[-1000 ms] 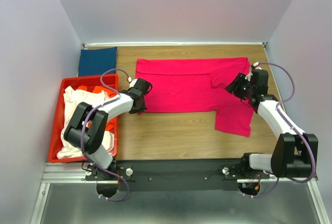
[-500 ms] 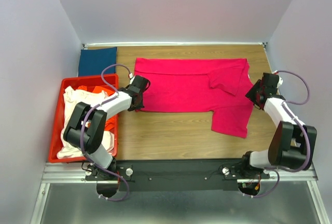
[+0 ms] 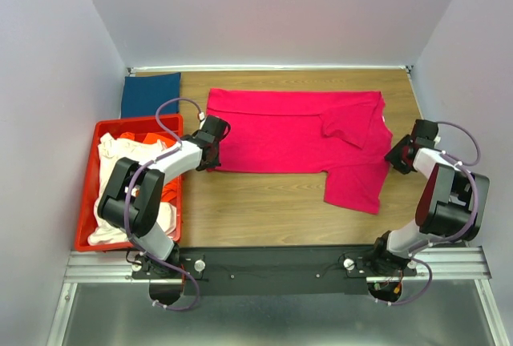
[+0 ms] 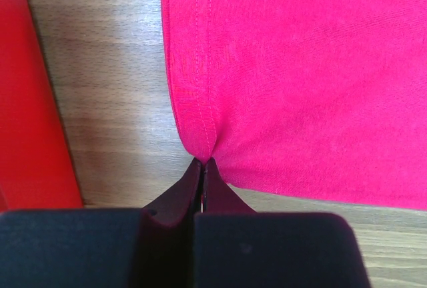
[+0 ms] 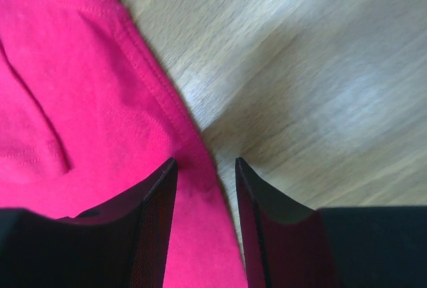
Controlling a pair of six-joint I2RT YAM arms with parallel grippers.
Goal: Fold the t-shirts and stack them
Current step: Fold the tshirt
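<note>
The magenta-pink t-shirt lies spread across the wooden table, with a sleeve folded inward near its right end. My left gripper is shut on the shirt's near-left corner, pinching a small pucker of cloth. My right gripper is open at the shirt's right edge, one finger over the cloth and the other over bare wood. A dark blue t-shirt lies folded at the far left. Orange and cream-white shirts sit in the red crate.
The red plastic crate stands at the left, beside my left arm; its wall shows in the left wrist view. Bare wood lies in front of the pink shirt. White walls enclose the table on three sides.
My right gripper has drawn back from the folded sleeve to the shirt's right edge, nearer the table's right side. The shirt's lower right flap shifted slightly left. The left gripper has barely moved.
</note>
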